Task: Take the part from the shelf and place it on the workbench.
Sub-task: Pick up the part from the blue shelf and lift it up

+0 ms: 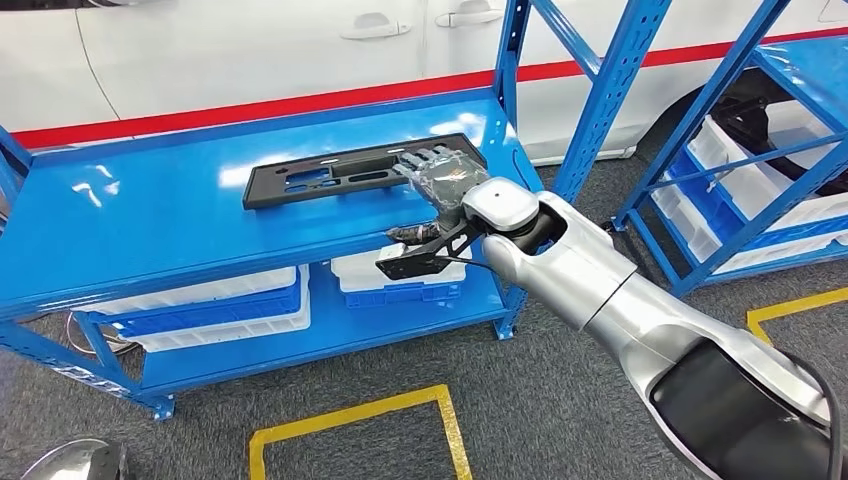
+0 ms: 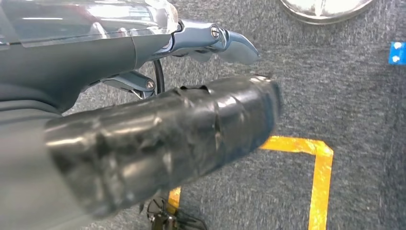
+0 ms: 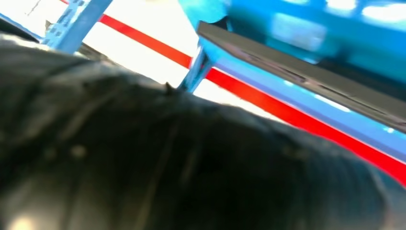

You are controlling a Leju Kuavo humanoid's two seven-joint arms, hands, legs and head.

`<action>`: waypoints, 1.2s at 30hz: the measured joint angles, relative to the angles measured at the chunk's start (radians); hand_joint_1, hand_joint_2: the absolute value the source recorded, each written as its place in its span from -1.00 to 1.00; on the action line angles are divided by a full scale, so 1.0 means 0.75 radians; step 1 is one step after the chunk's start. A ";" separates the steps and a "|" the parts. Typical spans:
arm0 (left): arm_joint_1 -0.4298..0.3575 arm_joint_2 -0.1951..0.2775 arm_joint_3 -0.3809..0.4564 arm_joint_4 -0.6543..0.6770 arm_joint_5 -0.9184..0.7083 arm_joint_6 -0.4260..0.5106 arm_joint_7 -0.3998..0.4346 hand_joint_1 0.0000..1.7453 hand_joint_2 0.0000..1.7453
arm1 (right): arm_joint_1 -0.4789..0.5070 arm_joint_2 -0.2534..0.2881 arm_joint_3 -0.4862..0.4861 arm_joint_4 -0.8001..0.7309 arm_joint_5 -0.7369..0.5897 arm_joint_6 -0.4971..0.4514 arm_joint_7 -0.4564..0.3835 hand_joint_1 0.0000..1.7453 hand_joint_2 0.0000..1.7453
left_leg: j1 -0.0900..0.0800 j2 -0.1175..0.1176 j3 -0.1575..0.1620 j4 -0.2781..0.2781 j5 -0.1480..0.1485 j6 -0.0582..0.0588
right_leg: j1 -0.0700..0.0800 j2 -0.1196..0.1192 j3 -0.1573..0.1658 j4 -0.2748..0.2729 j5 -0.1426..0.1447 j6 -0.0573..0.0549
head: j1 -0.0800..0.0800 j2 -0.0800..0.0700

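A: Where is the part?

B: Flat on the blue shelf, long axis running across it, side to side. The right robot hand lies over its right end, fingers stretched flat; whether they've closed on anything, I cannot tell.

A: And the left robot hand?

B: Hanging by the floor, holding nothing, fingers apart. The right is far nearer.

A: Room?

B: An upright post stands close on the right; the shelf's front edge is open.

Right hand outstretched, fingers flat
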 joint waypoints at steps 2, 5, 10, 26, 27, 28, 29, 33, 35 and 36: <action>-0.001 -0.001 0.007 0.000 -0.013 -0.001 0.005 -1.00 -1.00 | -0.002 -0.002 0.009 -0.002 -0.007 0.000 0.000 -1.00 -1.00 | 0.002 0.002 0.009 -0.004 -0.005 0.017 | -0.002 -0.004 -0.067 0.135 -0.063 0.008 | 0.000 0.000; -0.001 -0.001 0.014 0.000 -0.022 -0.003 0.012 -1.00 -1.00 | 0.003 -0.002 0.028 -0.001 -0.016 0.000 0.000 -1.00 -1.00 | -0.002 0.002 0.017 -0.002 -0.017 0.028 | -0.006 -0.006 -0.210 0.363 -0.122 0.010 | 0.001 0.000; -0.001 -0.004 0.028 0.000 -0.021 -0.005 0.010 -1.00 -1.00 | 0.001 -0.003 0.047 -0.001 -0.021 -0.002 0.000 -1.00 -1.00 | -0.012 -0.003 0.054 0.002 -0.047 0.017 | 0.005 -0.011 -0.098 0.046 0.090 -0.027 | 0.000 0.000; -0.002 -0.003 0.046 0.000 -0.027 -0.002 0.011 -1.00 -1.00 | 0.011 -0.003 0.069 -0.002 -0.040 -0.001 -0.005 -1.00 -1.00 | 0.000 0.000 -0.009 0.022 0.009 -0.043 | -0.006 -0.007 0.003 -0.030 0.040 -0.024 | -0.002 0.000; -0.002 -0.004 0.046 0.000 -0.027 -0.003 0.011 -1.00 -1.00 | 0.011 -0.003 0.070 -0.002 -0.040 -0.001 -0.004 -1.00 -1.00 | -0.002 -0.001 -0.001 0.007 0.002 -0.035 | -0.002 -0.006 0.002 -0.030 0.037 -0.019 | -0.001 0.000; -0.003 -0.004 0.047 0.000 -0.027 -0.003 0.011 -1.00 -1.00 | 0.010 -0.003 0.070 -0.002 -0.040 -0.001 -0.004 -1.00 -1.00 | -0.003 -0.001 -0.001 0.003 0.000 -0.025 | -0.001 -0.005 0.001 -0.029 0.035 -0.013 | -0.001 0.000; -0.003 -0.004 0.047 0.000 -0.027 -0.003 0.011 -1.00 -1.00 | 0.010 -0.003 0.070 -0.002 -0.041 -0.001 -0.004 -1.00 -1.00 | -0.001 0.000 0.000 0.003 -0.001 -0.016 | -0.001 -0.006 0.001 -0.029 0.031 -0.007 | -0.001 0.000; -0.004 -0.005 0.051 -0.001 -0.027 -0.004 0.011 -1.00 -1.00 | 0.006 -0.003 0.071 -0.002 -0.042 0.000 -0.005 -1.00 -1.00 | 0.002 0.001 0.012 -0.003 -0.008 0.018 | -0.008 -0.010 -0.096 0.167 -0.068 0.012 | 0.000 0.000; -0.003 -0.005 0.056 -0.001 -0.027 -0.005 0.011 -1.00 -1.00 | 0.010 -0.003 0.074 -0.002 -0.044 0.001 -0.005 -1.00 -1.00 | -0.001 0.001 0.015 -0.001 -0.015 0.026 | -0.010 -0.010 -0.198 0.335 -0.117 0.014 | 0.000 0.000; -0.003 -0.005 0.058 -0.001 -0.027 -0.005 0.011 -1.00 -1.00 | 0.012 -0.003 0.076 -0.002 -0.045 0.002 -0.005 -1.00 -1.00 | -0.002 0.000 0.019 -0.001 -0.019 0.027 | -0.010 -0.010 -0.225 0.365 -0.107 0.013 | 0.000 0.000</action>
